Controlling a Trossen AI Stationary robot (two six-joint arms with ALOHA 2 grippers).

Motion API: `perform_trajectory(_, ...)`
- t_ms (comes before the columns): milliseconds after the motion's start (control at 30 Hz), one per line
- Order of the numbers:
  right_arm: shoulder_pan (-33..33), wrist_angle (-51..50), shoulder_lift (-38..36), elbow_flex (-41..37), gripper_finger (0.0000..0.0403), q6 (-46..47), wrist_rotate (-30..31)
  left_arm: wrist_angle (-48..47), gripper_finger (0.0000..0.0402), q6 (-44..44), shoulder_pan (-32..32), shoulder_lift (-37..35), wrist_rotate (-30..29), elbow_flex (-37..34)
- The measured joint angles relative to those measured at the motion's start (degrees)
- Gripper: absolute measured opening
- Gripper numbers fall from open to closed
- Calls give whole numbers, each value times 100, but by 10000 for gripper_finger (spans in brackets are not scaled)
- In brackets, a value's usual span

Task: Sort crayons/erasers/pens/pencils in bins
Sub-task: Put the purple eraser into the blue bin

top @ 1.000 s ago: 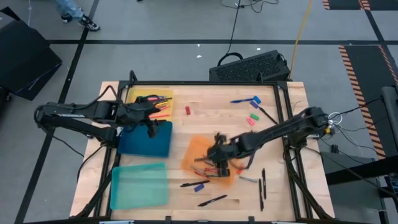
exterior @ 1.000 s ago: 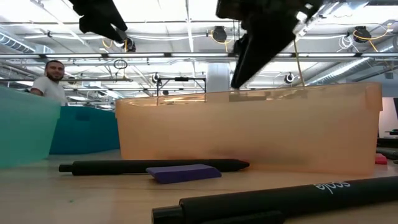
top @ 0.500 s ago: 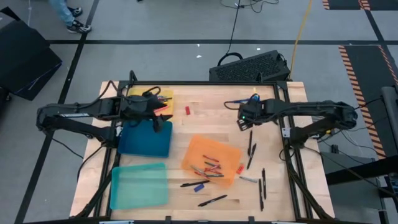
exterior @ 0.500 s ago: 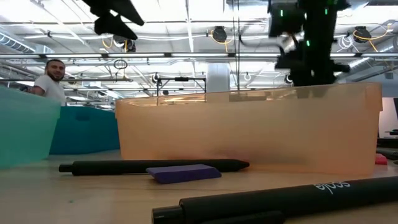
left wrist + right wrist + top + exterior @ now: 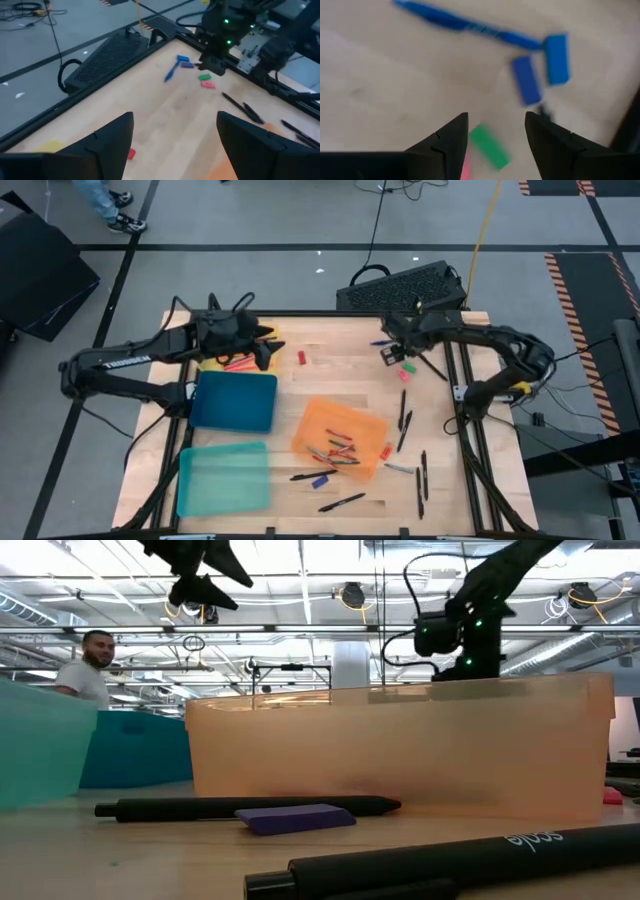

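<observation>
My right gripper (image 5: 389, 354) hangs open over the far right of the table. In the right wrist view a green eraser (image 5: 489, 146) lies on the wood in line with the gap between its fingers; two blue erasers (image 5: 555, 57) and a blue pen (image 5: 465, 25) lie beyond. My left gripper (image 5: 265, 348) is open above the right edge of the yellow bin (image 5: 215, 364), which holds pencils (image 5: 240, 363). A red eraser (image 5: 302, 358) lies on the wood just to its right. The orange bin (image 5: 340, 438) holds several sticks.
The dark blue bin (image 5: 235, 400) and the teal bin (image 5: 222, 478) stand at the left. Black pens (image 5: 403, 420) lie loose at the right and near edges, with a black pen (image 5: 250, 807) and a blue eraser (image 5: 295, 818) before the orange bin. A person (image 5: 90, 665) is behind.
My right gripper has swung from above the orange bin toward the table's far right, stopping over the green and pink erasers. My left gripper has gone from over the dark blue bin toward the far edge, to the yellow bin's right edge.
</observation>
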Motion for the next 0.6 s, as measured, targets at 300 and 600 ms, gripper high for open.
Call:
perform_trajectory(300, -908, 13, 942, 492, 187, -1802, -467, 15, 285, 22, 236, -4, 221, 0)
perform_trajectory(600, -1103, 303, 1619, 405, 180, -2594, -527, 16, 285, -65, 243, -4, 38, 0)
